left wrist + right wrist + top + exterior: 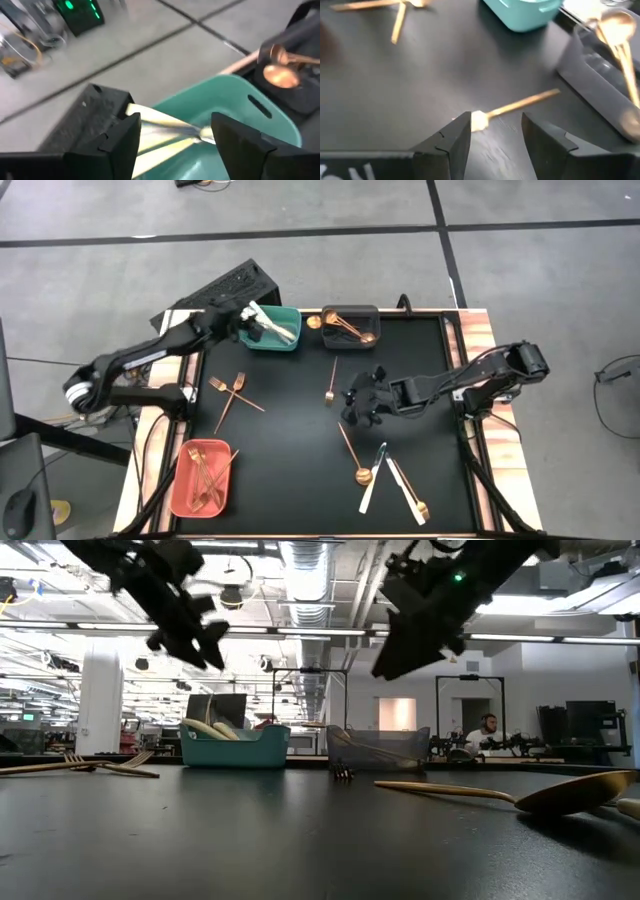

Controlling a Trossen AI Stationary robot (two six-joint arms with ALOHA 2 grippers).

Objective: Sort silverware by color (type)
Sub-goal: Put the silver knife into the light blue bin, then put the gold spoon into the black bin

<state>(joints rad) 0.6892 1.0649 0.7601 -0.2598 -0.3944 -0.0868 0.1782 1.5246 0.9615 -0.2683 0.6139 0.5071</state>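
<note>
Right gripper (362, 406) above the lone gold fork (331, 381), fingers spread, holding nothing.
The fork lies just ahead, handle toward the grey bin (350, 340); left gripper (247, 320), also open, hangs over the teal bin (276, 341).

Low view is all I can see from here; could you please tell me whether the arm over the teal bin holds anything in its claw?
Observer: No. The left claw is open above the teal bin, and white knives lie inside the bin.
Operator: Thank you. And the other arm?
Observer: The right claw is open too. It hovers above the table, and a loose gold fork lies just ahead of it.
Operator: Are any forks sorted already?
Observer: Yes, several sorted forks lie in a salmon bin at the lower left of the high view.
</note>
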